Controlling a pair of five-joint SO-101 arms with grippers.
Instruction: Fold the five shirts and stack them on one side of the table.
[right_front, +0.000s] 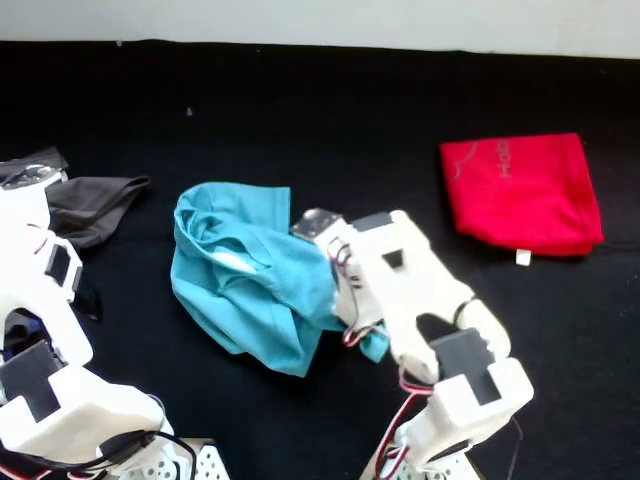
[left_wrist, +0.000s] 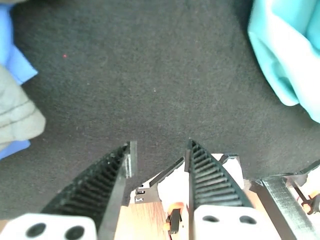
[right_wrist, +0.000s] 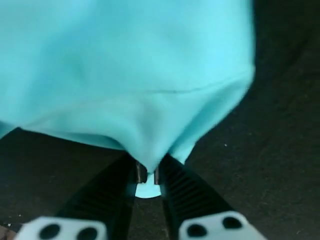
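Shirts lie spread over a black table (right_front: 300, 110). The teal shirt (right_front: 245, 280) sits in a crumpled heap near the middle of the table, a bit toward the near edge. The right gripper (right_wrist: 147, 172) has its two fingers squeezed almost together on a fold of that teal shirt. The cloth bunches up where they pinch it. From above, the right arm (right_front: 420, 300) stretches from the near edge to the right side of the heap.

The red shirt (right_front: 522, 195) lies folded flat by the right edge, toward the far side, well apart from the teal one. A small white tag (right_front: 522, 258) sticks out of its near side. A dark grey shirt (right_front: 95, 205) lies rumpled by the left edge, just beside the left arm (right_front: 45, 270).

The left gripper (left_wrist: 160, 150) hangs over bare table with its fingers spread apart, holding nothing. Its own camera sees a blue shirt (left_wrist: 15, 55) and a pale grey cloth (left_wrist: 15, 117) touching each other on one side. A bit of the teal shirt shows on the other side.
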